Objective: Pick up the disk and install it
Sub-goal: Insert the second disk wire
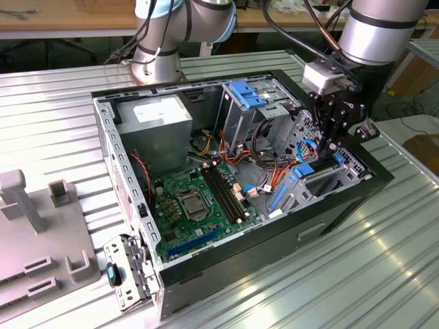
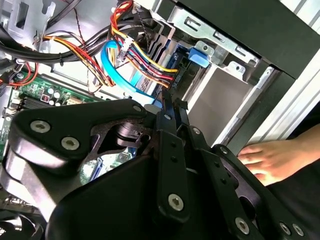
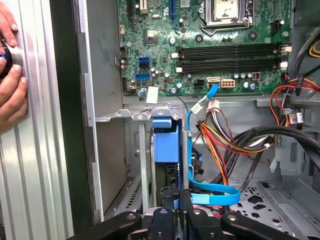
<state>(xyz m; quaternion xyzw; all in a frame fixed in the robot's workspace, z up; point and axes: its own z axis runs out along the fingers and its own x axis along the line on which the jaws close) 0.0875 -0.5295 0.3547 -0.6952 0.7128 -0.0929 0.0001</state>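
Ribbed metal table (image 1: 357, 274), exterior view: carries an open black case (image 1: 329, 219) lying on its side, with a grey fixture (image 1: 48, 240) at the exterior view's left.
- Motherboard (image 1: 199, 205): green, flat on the case floor.
- Bracket (image 1: 247, 92): blue, on top of the grey drive cage at the far wall.
- Arm (image 1: 381, 27): silver, comes down from the exterior view's upper right.
- Hand (image 1: 334, 147): black, lowered into the case at the corner on the exterior view's right.
- Disk (image 1: 317, 175): blue-framed, low in that same corner, directly under the hand.

Second wrist view:
- Hand (image 2: 172, 100): fingers drawn together with only a slit between them and nothing seen in it. They point into the bay.
- Cables (image 2: 135, 60): a bundle of red, yellow and black wires and a light blue ribbon, just beside the fingertips.
- Person's fingers (image 2: 265, 157): resting outside the case wall.

First wrist view:
- Disk (image 3: 165, 142): seated edge-on in the bay slot between grey metal rails, blue carrier end towards the motherboard (image 3: 210, 45).
- Hand (image 3: 175, 192): tips close against the dark near end of the disk. Whether they touch cannot be told.
- Cables (image 3: 220, 145): fan out beside the bay.
- Person's fingers (image 3: 12, 95): on the table beyond the case wall, around a round metal piece.
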